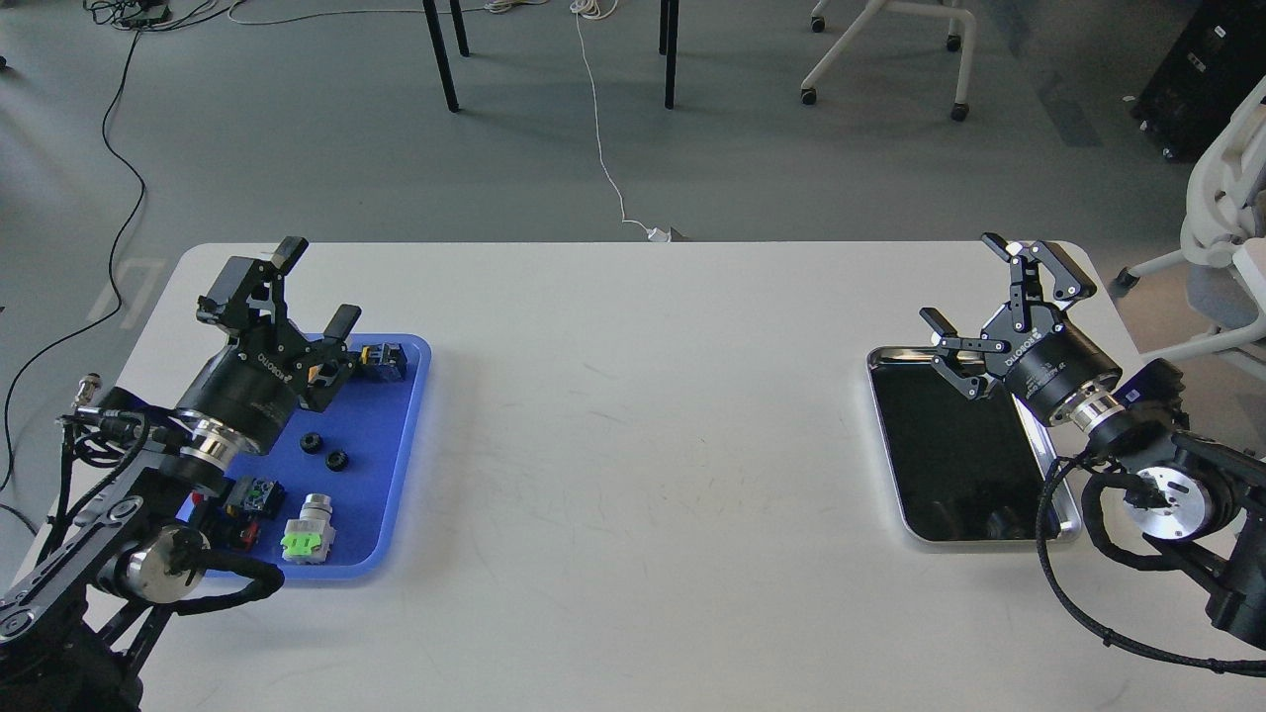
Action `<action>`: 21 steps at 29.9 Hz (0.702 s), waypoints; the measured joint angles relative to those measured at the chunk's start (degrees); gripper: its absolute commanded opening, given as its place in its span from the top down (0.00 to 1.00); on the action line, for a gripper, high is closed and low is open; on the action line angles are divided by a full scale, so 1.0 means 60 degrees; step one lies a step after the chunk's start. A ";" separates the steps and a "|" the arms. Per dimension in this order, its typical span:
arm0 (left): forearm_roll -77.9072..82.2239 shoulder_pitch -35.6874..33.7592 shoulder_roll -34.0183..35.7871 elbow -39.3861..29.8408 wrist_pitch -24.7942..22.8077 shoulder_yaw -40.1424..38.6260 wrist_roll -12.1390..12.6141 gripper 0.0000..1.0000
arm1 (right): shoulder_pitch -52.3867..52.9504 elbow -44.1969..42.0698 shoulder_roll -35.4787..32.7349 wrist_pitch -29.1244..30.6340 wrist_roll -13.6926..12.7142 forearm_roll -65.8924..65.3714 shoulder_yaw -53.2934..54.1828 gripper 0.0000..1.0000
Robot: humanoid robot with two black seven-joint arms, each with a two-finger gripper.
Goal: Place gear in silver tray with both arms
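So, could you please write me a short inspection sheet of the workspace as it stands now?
Surface: white table, faint scuffs.
Job's things: silver tray at right, nothing in it; two small black gears on the blue tray at left.
Clutter: switch parts beside the gears, one green.
Grippers: left gripper open above the blue tray; right gripper open over the silver tray's far end.
Cables: black cable looped along the right arm; cords on the floor.
Surroundings: chair legs, grey floor.
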 measured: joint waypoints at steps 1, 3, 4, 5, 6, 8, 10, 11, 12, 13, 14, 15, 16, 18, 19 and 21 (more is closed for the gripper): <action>0.0000 0.0000 0.0000 -0.0002 0.0000 -0.0001 0.0003 0.02 | 0.0000 0.0000 0.0000 0.0000 0.0000 0.0000 0.0000 0.01; 0.0000 0.0001 -0.0001 -0.0004 0.0002 -0.0001 0.0007 0.02 | 0.0000 0.0001 -0.0005 0.0000 0.0000 0.0000 0.0000 0.01; 0.0000 0.0001 -0.0018 -0.0004 0.0013 -0.0001 0.0011 0.02 | 0.0000 0.0002 -0.0010 0.0000 0.0000 0.0000 0.0000 0.01; -0.0009 0.0000 -0.0036 -0.0005 0.0032 -0.0001 0.0013 0.02 | 0.0000 0.0002 -0.0011 0.0000 0.0000 0.0000 0.0000 0.01; -0.0024 -0.0001 -0.0046 -0.0004 0.0056 -0.0001 0.0012 0.02 | 0.0000 0.0002 -0.0011 0.0000 0.0000 0.0000 0.0000 0.01; -0.0038 -0.0017 -0.0045 -0.0003 0.0074 -0.0001 -0.0017 0.02 | 0.0000 0.0002 -0.0010 0.0000 0.0000 0.0000 0.0000 0.01; -0.0050 -0.0044 -0.0026 0.0016 0.0079 0.0008 -0.0042 0.02 | 0.0000 0.0002 -0.0006 0.0000 0.0000 0.0000 0.0000 0.01; -0.0051 -0.0068 -0.0016 0.0032 0.0079 0.0016 -0.0050 0.02 | 0.0000 0.0002 -0.0003 0.0000 0.0000 0.0000 0.0000 0.01; -0.0051 -0.0104 -0.0005 0.0051 0.0079 0.0020 -0.0059 0.02 | 0.0000 0.0002 -0.0001 0.0000 0.0000 0.0000 0.0000 0.01; -0.0045 -0.0135 0.0009 0.0070 0.0079 0.0023 -0.0062 0.02 | 0.0000 0.0002 0.0000 0.0000 0.0000 0.0000 0.0000 0.01; -0.0018 -0.0181 0.0044 0.0092 0.0080 0.0033 -0.0062 0.02 | 0.0000 0.0002 0.0000 0.0000 0.0000 0.0000 -0.0002 0.01; 0.0028 -0.0259 0.0128 0.0108 0.0081 0.0071 -0.0052 0.02 | 0.0003 0.0003 0.0000 0.0000 0.0000 0.0000 -0.0007 0.01; 0.0072 -0.0331 0.0233 0.0115 0.0081 0.0109 -0.0036 0.02 | 0.0011 0.0004 0.0001 0.0000 0.0000 0.0000 -0.0011 0.01; 0.0143 -0.0427 0.0462 0.0123 0.0081 0.0173 -0.0018 0.02 | 0.0026 0.0009 0.0001 0.0000 0.0000 0.0000 -0.0013 0.01; 0.0153 -0.0435 0.0530 0.0126 0.0079 0.0182 -0.0018 0.02 | 0.0027 0.0013 0.0001 0.0000 0.0000 0.0000 -0.0014 0.01; 0.0171 -0.0445 0.0656 0.0128 0.0039 0.0190 -0.0047 0.02 | 0.0027 0.0015 0.0002 0.0000 0.0000 0.0000 -0.0016 0.01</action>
